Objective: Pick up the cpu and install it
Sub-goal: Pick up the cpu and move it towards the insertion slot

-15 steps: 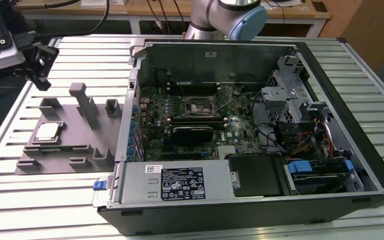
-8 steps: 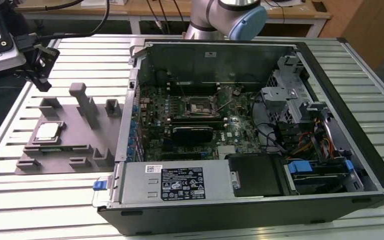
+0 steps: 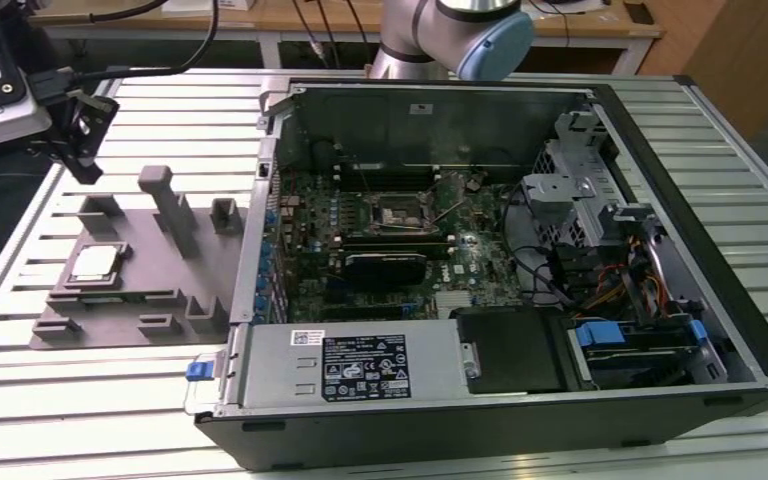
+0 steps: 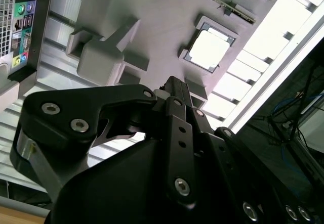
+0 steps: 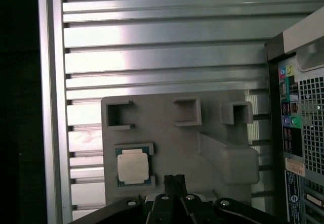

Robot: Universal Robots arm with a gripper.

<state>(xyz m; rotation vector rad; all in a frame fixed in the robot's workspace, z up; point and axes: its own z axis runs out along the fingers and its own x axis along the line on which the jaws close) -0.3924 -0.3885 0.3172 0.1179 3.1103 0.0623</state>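
The tool [image 5: 174,179] is pinched shut on nothing, hanging over the grey holder [image 5: 172,148]. Just past it the cpu [image 5: 133,166] lies flat in its square nest, untouched. Further off, the open computer [image 3: 424,125] stands on the desk [image 3: 91,400]. I think going down off-centre could bump the nest's rim and tip the chip.

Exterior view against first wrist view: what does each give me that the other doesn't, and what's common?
The exterior view adds the inside of the open case: the motherboard, its socket and the power supply. The first wrist view adds the case's rear port panel with coloured jacks. Both share the cpu, lying in the grey fixture on the slatted table, not yet picked up.
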